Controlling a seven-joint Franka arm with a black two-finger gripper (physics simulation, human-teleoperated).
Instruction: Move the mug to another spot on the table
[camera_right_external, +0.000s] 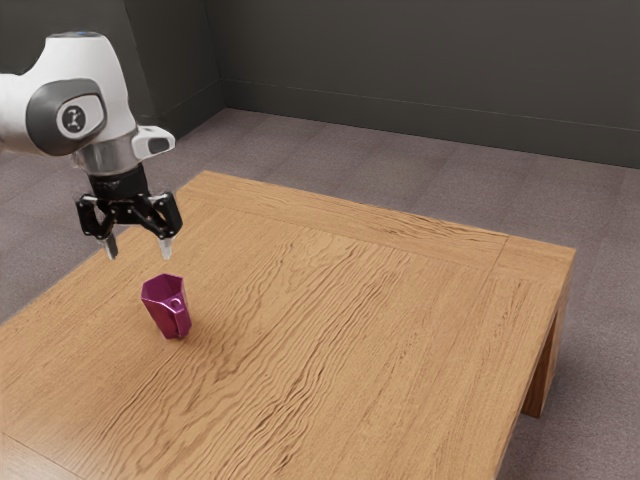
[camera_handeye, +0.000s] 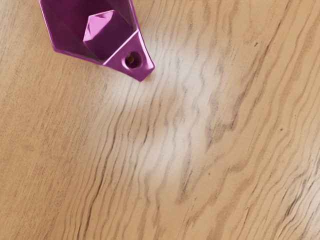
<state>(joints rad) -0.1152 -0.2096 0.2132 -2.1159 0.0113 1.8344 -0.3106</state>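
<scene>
**Exterior view.** Our gripper (camera_right_external: 140, 248) hangs just above the mug (camera_right_external: 166, 305). Its fingers (camera_right_external: 169, 243) are spread wide, with nothing between them, and are clear of the rim. The mug stands upright on the table (camera_right_external: 380, 330), toward the exterior view's left and set in from the edges. Bare wood runs broadly toward the exterior view's right and toward the far side. We judge that there is ample room for a carry in that direction. The edge at the exterior view's left is the nearest drop.

**Wrist view.** The mug (camera_handeye: 95, 30) is seen from above. It is hollow, with faceted, glossy purple walls and a small pierced handle (camera_handeye: 131, 59) jutting from one side. Plain table (camera_handeye: 200, 150) lies around it. We judge the mug to be rigid, light and probably slick. Two opposite flat facets, away from the handle, look like the soundest place to hold it.
</scene>
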